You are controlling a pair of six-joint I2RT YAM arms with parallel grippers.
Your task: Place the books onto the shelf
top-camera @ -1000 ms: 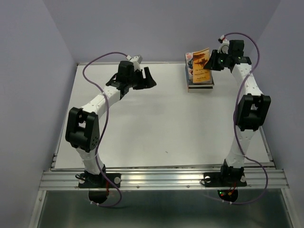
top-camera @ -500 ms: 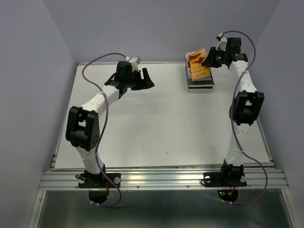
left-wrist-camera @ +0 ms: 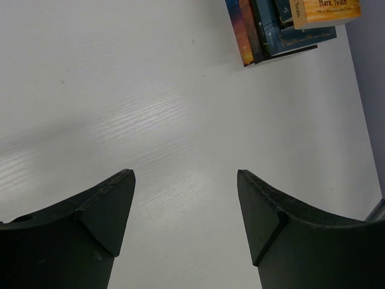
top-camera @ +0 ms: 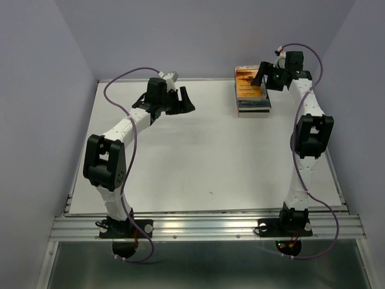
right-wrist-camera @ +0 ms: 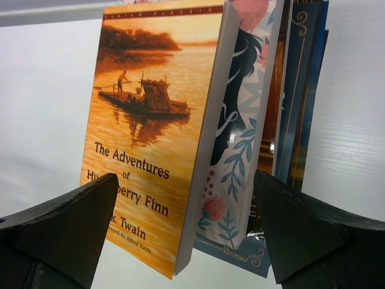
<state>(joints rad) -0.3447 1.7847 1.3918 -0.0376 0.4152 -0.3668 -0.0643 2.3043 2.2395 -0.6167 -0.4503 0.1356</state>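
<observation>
The books (top-camera: 252, 99) lie in a stack at the back right of the table, several deep. On top is an orange book (top-camera: 249, 83), seen in the right wrist view as an orange cover (right-wrist-camera: 150, 132) lying over a white book with pink flowers (right-wrist-camera: 246, 120). My right gripper (top-camera: 263, 78) is open, and in its own view the right gripper (right-wrist-camera: 185, 176) has its fingers apart on either side of the orange book's edge, without touching it. My left gripper (top-camera: 185, 99) hovers open and empty at the back left. From there the stack (left-wrist-camera: 271, 30) shows far off. No shelf shows in any view.
The white table (top-camera: 198, 150) has purple walls close behind and on both sides. The stack sits near the back wall and right edge. A metal rail (top-camera: 204, 226) runs along the near edge by the arm bases.
The right gripper has opened and let go of the orange book, which was held tilted and now lies flat on the stack. The left arm has not moved.
</observation>
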